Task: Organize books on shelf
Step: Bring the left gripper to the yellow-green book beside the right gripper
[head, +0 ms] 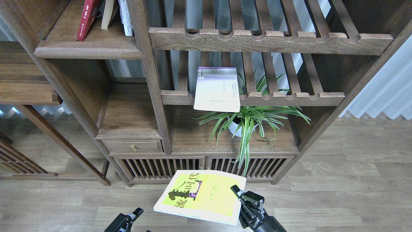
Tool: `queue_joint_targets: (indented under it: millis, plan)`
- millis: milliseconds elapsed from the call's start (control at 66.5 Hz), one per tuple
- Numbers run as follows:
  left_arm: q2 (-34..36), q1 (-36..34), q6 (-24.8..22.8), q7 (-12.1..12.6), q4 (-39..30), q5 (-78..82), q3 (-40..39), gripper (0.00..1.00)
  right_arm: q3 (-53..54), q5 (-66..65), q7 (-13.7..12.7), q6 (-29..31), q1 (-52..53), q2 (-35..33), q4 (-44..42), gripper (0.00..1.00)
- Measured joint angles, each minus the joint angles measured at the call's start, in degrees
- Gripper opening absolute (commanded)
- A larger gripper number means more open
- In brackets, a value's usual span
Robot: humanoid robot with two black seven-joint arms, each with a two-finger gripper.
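Low in front of the bookcase, the yellow-green book with black Chinese title lies flat, cover up, clamped at its right edge by the right pincer. The left pincer is apart from it.

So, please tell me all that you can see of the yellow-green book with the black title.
The thin yellow-green paperback with black Chinese title is closed, cover up, lying nearly flat and a little skewed in the air above the pale wood floor, in front of the bookcase. Its glossy cover has a dark figure and purple marks; pale page edges show along its near side. The right hand grips its right edge. The left hand is apart from it.
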Motion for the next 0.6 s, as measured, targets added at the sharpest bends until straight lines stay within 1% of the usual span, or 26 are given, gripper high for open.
queue_joint_targets:
  millis: [180,240,376,406,436,451,466,496,556,571,601]
  plan:
    - [-3.49,-1.19,0.00,0.00,3.40,0.22,2.46,0.99,-0.04,-0.58,0.02,0.00,-0.43,0.96,0.00,0.05]
    - [-4.73,-1.64,0.00,0.00,4.18,0.32,2.98,0.94,-0.08,-0.84,0.02,0.00,-0.52,1.04,0.00,0.05]
    - [-5.80,-2.13,-0.02,0.00,6.13,1.08,3.33,0.91,-0.10,-1.50,0.03,0.00,-1.26,1.06,0.00,0.05]
    - [-5.82,-2.17,-0.02,0.00,6.53,1.33,3.39,0.88,-0.10,-1.58,0.03,0.00,-1.47,1.07,0.00,0.05]
    - [-5.84,-2.21,-0.02,0.00,6.88,1.62,3.44,0.79,-0.11,-1.68,0.03,0.00,-1.65,1.08,0.00,0.05]
    - [-5.85,-2.23,-0.02,0.00,6.99,1.72,3.45,0.76,-0.11,-1.72,0.03,0.00,-1.70,1.09,0.00,0.05]
    - [-5.86,-2.24,-0.02,0.00,7.06,1.81,3.45,0.69,-0.11,-1.75,0.03,0.00,-1.75,1.09,0.00,0.05]
    - [-5.87,-2.27,-0.02,0.00,7.16,1.89,3.45,0.63,-0.12,-1.80,0.03,0.00,-1.82,1.09,0.00,0.05]
    - [-5.90,-2.28,-0.02,0.00,7.40,1.91,3.08,0.59,-0.12,-1.89,0.03,0.00,-2.04,1.06,-0.01,0.05]
    - [-5.90,-2.28,-0.02,0.00,7.45,1.87,2.97,0.54,-0.12,-1.91,0.02,0.00,-2.11,1.05,-0.01,0.05]
    - [-5.90,-2.25,-0.02,0.00,7.93,1.59,2.34,0.51,-0.12,-2.02,-0.04,0.00,-2.39,1.01,-0.02,0.05]
